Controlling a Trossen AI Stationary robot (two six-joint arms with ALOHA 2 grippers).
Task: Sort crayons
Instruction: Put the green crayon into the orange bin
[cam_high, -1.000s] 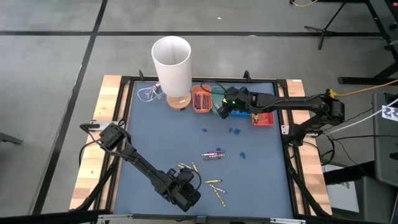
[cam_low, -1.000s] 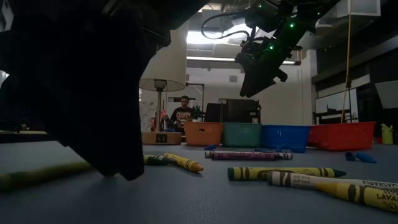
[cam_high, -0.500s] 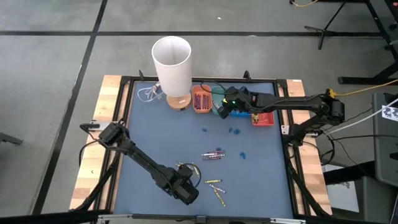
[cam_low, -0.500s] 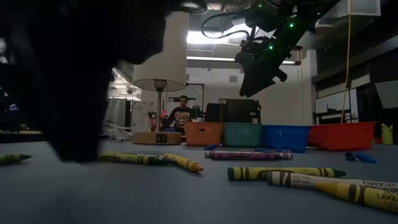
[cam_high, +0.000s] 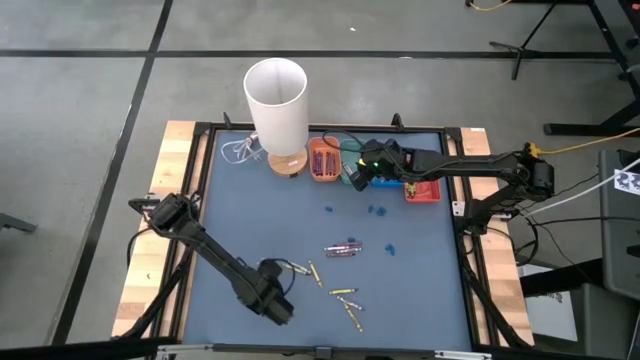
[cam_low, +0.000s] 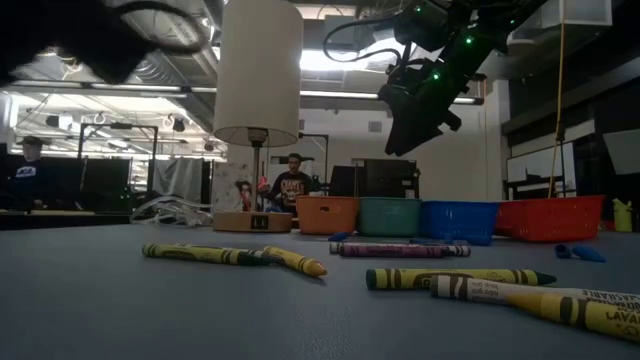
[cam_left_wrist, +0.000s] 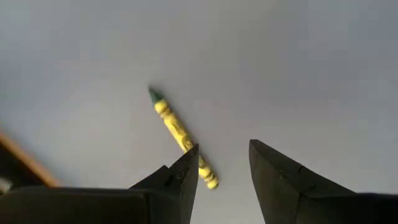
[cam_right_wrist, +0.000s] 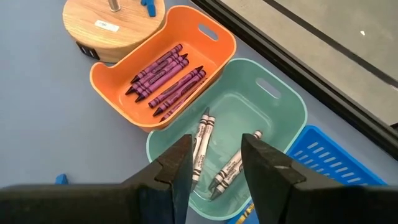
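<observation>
From above, the left gripper (cam_high: 272, 305) hangs over the near-left part of the blue worktop (cam_high: 250, 220), empty; only its wrist view shows its jaws parted above a yellow crayon (cam_left_wrist: 181, 135). Loose crayons (cam_high: 340, 293) lie scattered toward the middle. The right gripper (cam_right_wrist: 214, 163) hovers, parted and empty, over the green tray (cam_right_wrist: 283, 112) holding pale crayons (cam_right_wrist: 203, 143), beside an orange tray (cam_right_wrist: 118, 74) of purple crayons (cam_right_wrist: 168, 78). The low view alone shows a wrapper reading "LAVA" (cam_low: 592, 319).
</observation>
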